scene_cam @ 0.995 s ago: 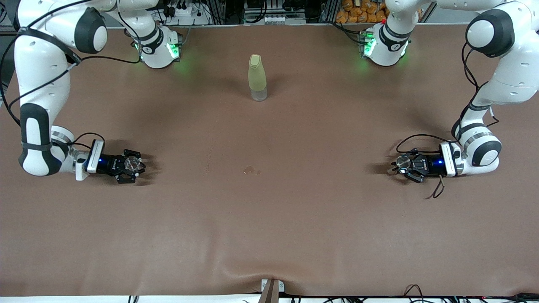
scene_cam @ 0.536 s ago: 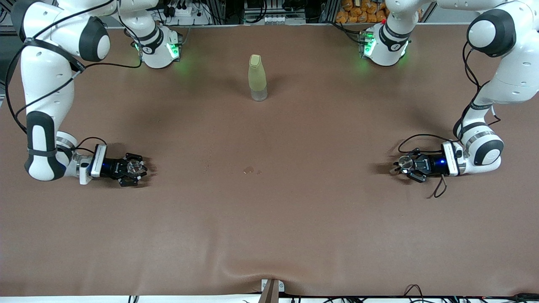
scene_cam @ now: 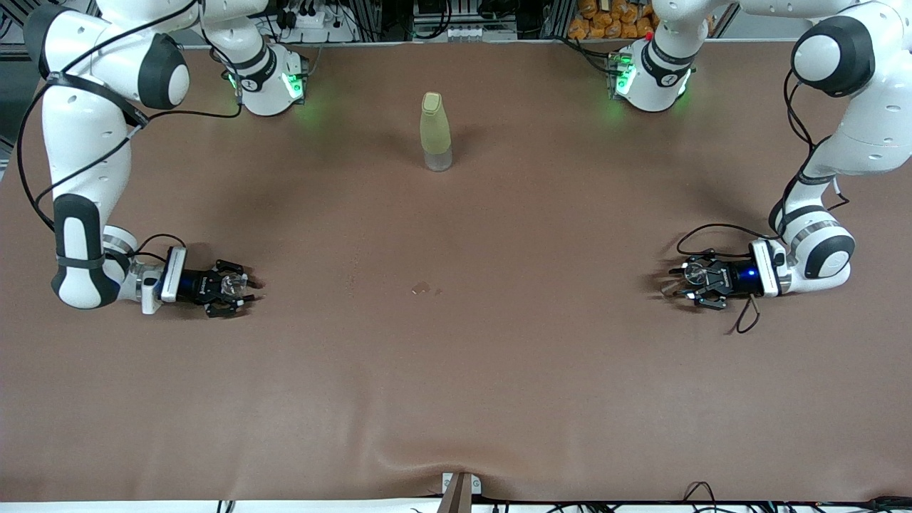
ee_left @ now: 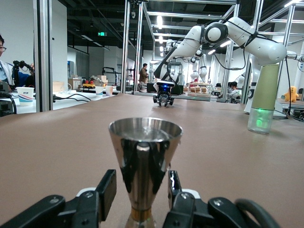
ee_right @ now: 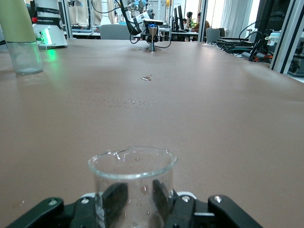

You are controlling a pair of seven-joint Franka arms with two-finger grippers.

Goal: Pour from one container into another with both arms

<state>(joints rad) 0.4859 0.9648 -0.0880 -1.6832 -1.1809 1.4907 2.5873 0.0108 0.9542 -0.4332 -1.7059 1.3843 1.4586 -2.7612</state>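
The small clear glass cup (scene_cam: 229,284) sits upright between the fingers of my right gripper (scene_cam: 231,287), low at the right arm's end of the table. In the right wrist view the cup (ee_right: 132,175) has droplets on its wall, and the gripper (ee_right: 135,190) is opening around it. The silver hourglass jigger (scene_cam: 693,271) stands upright in my left gripper (scene_cam: 687,278), low at the left arm's end. In the left wrist view the jigger (ee_left: 145,156) stands between the open fingers of that gripper (ee_left: 142,178), with space beside it. Its foot is hidden.
The tall yellow-green bottle (scene_cam: 435,132) stands mid-table toward the robots' bases. A small wet stain (scene_cam: 425,288) marks the brown cloth between the two grippers. Both arm bases glow green along the table's edge farthest from the front camera.
My right gripper has sunk a little lower. The jigger and the cup are still upright.
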